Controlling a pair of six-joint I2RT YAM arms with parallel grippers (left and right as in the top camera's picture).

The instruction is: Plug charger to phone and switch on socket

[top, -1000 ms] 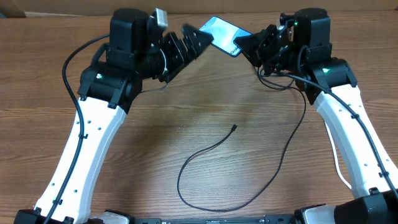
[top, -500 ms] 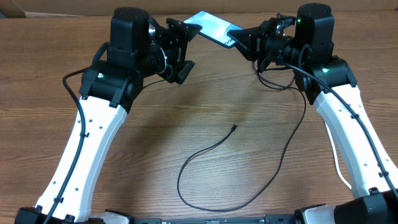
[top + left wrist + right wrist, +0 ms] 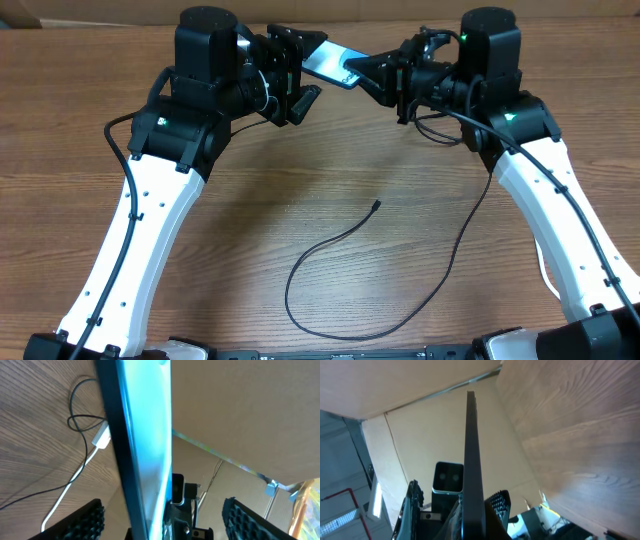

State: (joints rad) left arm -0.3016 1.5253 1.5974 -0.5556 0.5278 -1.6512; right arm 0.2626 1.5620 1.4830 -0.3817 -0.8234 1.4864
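Over the far edge of the table [image 3: 300, 180], the right gripper [image 3: 368, 72] stays pinched on 1 end of the phone [image 3: 328, 62], now carried leftward. The left gripper [image 3: 300, 72] straddles its other end, jaws spread but narrowing, likely a handover; the charger [image 3: 330, 245] lies untouched.

The phone [image 3: 471, 450] is seen edge-on, pinched at its near end by the right gripper [image 3: 472, 517]. A wooden table [image 3: 570, 435] is shown to the right.

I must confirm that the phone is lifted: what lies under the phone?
Under the phone, held tilted in the air by the right end effector, wooden table shows around it. The patch directly beneath is covered by the phone itself.
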